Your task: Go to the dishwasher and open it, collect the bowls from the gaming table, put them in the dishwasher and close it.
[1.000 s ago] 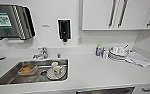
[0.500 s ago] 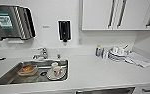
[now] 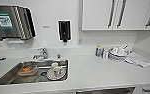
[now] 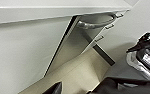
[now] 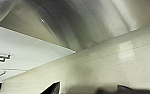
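The dishwasher's dark top strip [image 3: 106,91] runs under the white counter at the bottom edge of the head view. In the left wrist view its brushed steel front [image 4: 73,50] stands ajar, angled out from the white cabinet front beside it. Its bar handle [image 4: 96,23] sits just below the counter's edge. My left gripper [image 4: 77,88] hangs low in front of that door, apart from it. Close to my right gripper [image 5: 83,90] rises a streaked grey steel surface [image 5: 73,22] that looks like the same door. The gaming table is out of view.
A steel sink [image 3: 8,75] holds a plate with cups [image 3: 56,72] and a plastic tub [image 3: 28,70]. Stacked dishes [image 3: 117,53] and a cloth [image 3: 138,60] lie on the counter at the right. Wall cabinets [image 3: 101,15] hang above. The floor [image 4: 73,75] below is beige.
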Controlling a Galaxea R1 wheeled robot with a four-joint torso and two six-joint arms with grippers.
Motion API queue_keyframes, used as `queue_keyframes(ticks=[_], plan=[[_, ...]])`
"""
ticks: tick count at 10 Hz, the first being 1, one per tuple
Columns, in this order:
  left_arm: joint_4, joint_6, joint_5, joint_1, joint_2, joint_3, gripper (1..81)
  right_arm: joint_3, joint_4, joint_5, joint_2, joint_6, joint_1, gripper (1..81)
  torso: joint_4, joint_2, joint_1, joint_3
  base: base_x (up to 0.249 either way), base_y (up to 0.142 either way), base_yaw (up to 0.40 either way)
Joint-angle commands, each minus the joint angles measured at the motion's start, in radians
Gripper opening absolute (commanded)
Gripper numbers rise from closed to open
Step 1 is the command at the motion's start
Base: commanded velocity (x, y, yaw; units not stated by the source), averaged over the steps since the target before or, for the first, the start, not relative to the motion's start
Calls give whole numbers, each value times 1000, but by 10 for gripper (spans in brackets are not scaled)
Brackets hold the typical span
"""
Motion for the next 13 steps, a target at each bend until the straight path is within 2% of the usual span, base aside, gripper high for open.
queue_keyframes(ticks=[1, 4, 5, 7, 8, 13], plan=[[3, 3, 17, -86, -25, 29, 811, 74, 12, -120, -89, 134, 204, 811, 0, 0, 0, 0, 0, 0, 0], [6, 6, 7, -86, 8, 14, 811, 62, 6, -256, -42, 301, 330, 811, 0, 0, 0, 0, 0, 0, 0], [24, 9, 7, -86, 11, 14, 811, 54, 3, -319, -16, 367, 362, 811, 0, 0, 0, 0, 0, 0, 0], [47, 9, 6, -86, 21, 17, 811, 25, 3, -385, 26, 444, 440, 811, 0, 0, 0, 0, 0, 0, 0], [47, 8, 4, -86, 27, 14, 811, 13, 1, -413, 46, 492, 475, 811, 0, 0, 0, 0, 0, 0, 0], [46, 8, 6, -101, 30, 19, 811, -29, 1, -468, 98, 694, 610, 811, 0, 0, 0, 0, 0, 0, 0]])
